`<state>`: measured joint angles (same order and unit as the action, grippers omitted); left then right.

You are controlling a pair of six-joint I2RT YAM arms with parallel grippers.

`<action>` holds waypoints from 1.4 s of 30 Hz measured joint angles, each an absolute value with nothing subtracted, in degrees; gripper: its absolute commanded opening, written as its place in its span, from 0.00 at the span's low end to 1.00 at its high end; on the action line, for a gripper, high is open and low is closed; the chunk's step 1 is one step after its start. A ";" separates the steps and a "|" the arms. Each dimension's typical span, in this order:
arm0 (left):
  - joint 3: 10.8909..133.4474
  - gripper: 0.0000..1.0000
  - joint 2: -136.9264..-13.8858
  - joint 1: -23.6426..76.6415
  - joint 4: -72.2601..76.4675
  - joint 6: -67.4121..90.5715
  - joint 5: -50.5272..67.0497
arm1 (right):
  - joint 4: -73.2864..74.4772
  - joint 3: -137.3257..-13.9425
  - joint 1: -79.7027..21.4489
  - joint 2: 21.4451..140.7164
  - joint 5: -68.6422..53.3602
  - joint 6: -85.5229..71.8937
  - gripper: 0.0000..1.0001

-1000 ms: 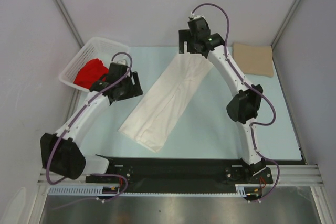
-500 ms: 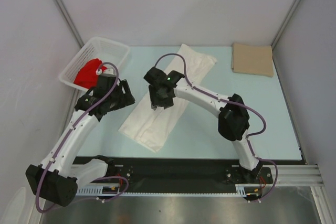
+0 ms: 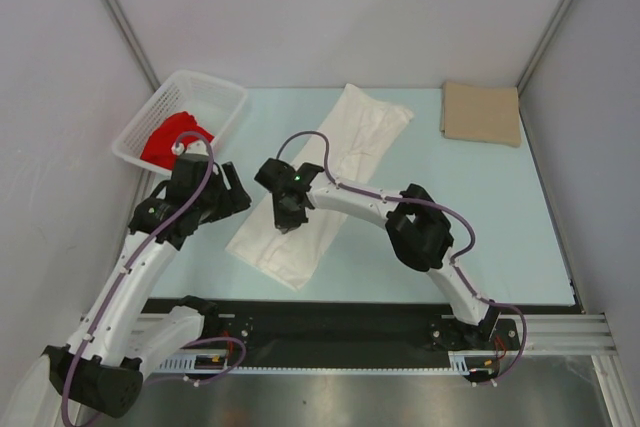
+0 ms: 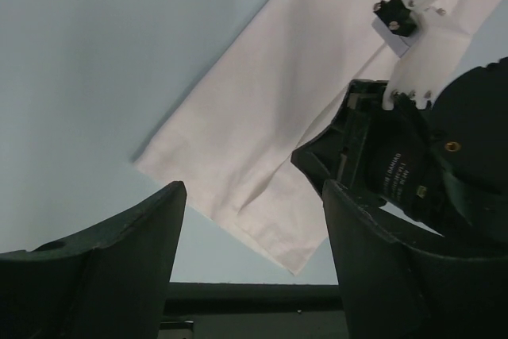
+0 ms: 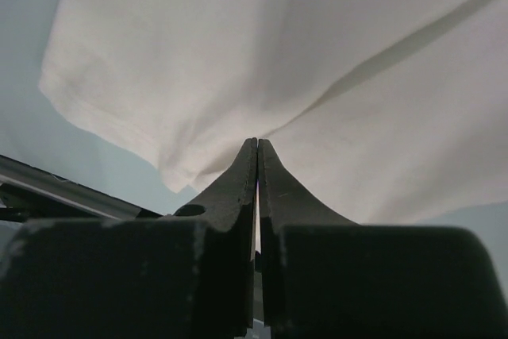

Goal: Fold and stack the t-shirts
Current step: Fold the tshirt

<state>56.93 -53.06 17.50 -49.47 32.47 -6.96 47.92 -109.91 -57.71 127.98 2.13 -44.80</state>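
Observation:
The white t-shirt (image 3: 345, 142) lies as a long strip running diagonally across the table. My right gripper (image 3: 283, 222) is down over its near half. In the right wrist view the jaws (image 5: 258, 142) are shut tip to tip on nothing, just above the white cloth (image 5: 238, 53), with creases beneath the tips. My left gripper (image 3: 233, 197) hovers open beside the shirt's near left edge; in its own view the fingers frame the shirt's near corner (image 4: 262, 117). The tan t-shirt (image 3: 482, 113) lies flat at the far right. The red t-shirt (image 3: 165, 139) sits in the basket.
The white lattice basket (image 3: 215, 92) stands at the far left by the wall. The right arm's wrist housing (image 4: 429, 156) is close to my left gripper's right finger. A black rail (image 3: 330, 322) runs along the table's near edge. Walls close in on both sides.
The right arm swung from the shirt's far end to its near half and its jaws closed empty above the cloth. The left arm drew back toward the near left, staying open.

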 measured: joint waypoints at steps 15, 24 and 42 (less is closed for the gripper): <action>56.93 0.75 -52.18 17.23 -50.13 32.32 -7.38 | 44.69 -117.19 -60.53 136.27 -2.31 -37.08 0.00; 56.93 0.72 -51.92 16.58 -50.13 31.90 -7.42 | 44.14 -118.54 -60.86 138.72 -4.64 -34.96 0.00; 55.72 0.68 -52.14 11.97 -48.69 29.89 -6.74 | 26.17 -89.86 -62.19 123.37 -6.26 -27.03 0.00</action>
<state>55.72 -52.14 11.97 -48.69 29.89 -6.74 26.17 -89.86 -62.19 123.37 -6.26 -27.03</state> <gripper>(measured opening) 0.684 0.009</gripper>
